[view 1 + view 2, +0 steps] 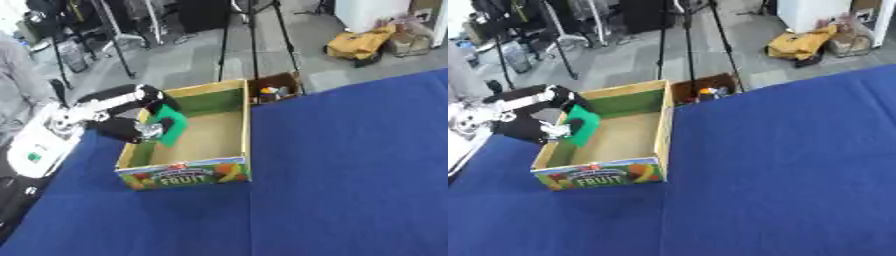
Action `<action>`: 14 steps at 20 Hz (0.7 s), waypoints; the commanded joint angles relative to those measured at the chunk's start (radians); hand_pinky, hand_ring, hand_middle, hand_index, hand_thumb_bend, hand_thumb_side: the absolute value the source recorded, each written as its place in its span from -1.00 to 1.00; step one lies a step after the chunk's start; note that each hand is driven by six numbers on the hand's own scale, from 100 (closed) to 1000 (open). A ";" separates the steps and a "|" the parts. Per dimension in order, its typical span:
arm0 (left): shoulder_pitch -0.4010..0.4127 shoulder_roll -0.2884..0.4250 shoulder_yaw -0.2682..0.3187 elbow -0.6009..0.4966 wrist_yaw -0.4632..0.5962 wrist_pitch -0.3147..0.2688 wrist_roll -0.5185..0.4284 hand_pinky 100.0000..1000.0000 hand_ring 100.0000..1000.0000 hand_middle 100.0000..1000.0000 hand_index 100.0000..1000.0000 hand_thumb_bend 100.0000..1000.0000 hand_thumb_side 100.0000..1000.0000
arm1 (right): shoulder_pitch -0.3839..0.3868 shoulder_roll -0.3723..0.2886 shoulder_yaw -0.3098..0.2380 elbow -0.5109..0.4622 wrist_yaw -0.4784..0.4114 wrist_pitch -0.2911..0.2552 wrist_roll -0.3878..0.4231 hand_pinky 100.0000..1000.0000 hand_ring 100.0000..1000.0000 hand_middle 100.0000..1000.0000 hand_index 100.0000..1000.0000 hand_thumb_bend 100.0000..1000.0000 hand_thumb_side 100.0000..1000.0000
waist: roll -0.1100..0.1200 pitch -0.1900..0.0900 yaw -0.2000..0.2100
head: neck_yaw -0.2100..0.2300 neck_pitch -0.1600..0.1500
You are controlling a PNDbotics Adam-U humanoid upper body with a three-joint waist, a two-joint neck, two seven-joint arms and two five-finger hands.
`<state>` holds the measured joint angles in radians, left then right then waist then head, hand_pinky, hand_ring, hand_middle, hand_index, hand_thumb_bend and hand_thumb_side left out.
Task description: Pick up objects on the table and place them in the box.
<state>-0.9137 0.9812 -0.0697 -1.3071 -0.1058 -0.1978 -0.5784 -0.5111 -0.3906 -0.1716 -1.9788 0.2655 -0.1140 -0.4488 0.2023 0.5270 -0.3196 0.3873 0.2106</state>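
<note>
Blue cloth covered the table (350, 175), and the cardboard box (229, 165) stood open on it near the left edge. The left hand (147, 127) reached over the box's left wall, its fingers curled around a flat green object (171, 126). The object hung tilted inside the box, above its floor. A smaller brown box (276, 90) stood just behind it.

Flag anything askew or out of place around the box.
The green item hangs tilted just inside the box's left wall, held in the left hand. The box itself sits askew to the table edge. Nothing is spilled.
</note>
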 commanded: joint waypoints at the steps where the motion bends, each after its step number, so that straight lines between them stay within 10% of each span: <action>1: -0.013 0.015 0.006 0.004 0.006 -0.008 0.027 0.41 0.41 0.04 -0.04 -1.00 0.00 | -0.014 -0.011 -0.003 -0.021 -0.005 0.000 -0.001 0.93 0.64 -0.18 0.27 -1.00 0.63 | -0.010 -0.020 -0.001 | 0.020 0.002; 14: -0.030 -0.024 -0.017 0.036 -0.017 -0.020 0.046 0.41 0.41 0.03 0.03 -1.00 0.00 | -0.024 -0.003 0.001 -0.021 -0.009 0.001 -0.002 0.93 0.64 -0.18 0.27 -1.00 0.62 | -0.013 -0.011 -0.012 | 0.035 -0.021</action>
<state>-0.9269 0.9330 -0.0924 -1.2684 -0.1190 -0.2136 -0.5336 -0.5250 -0.3814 -0.1707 -1.9788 0.2619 -0.1136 -0.4493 0.2017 0.5372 -0.3319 0.4174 0.2034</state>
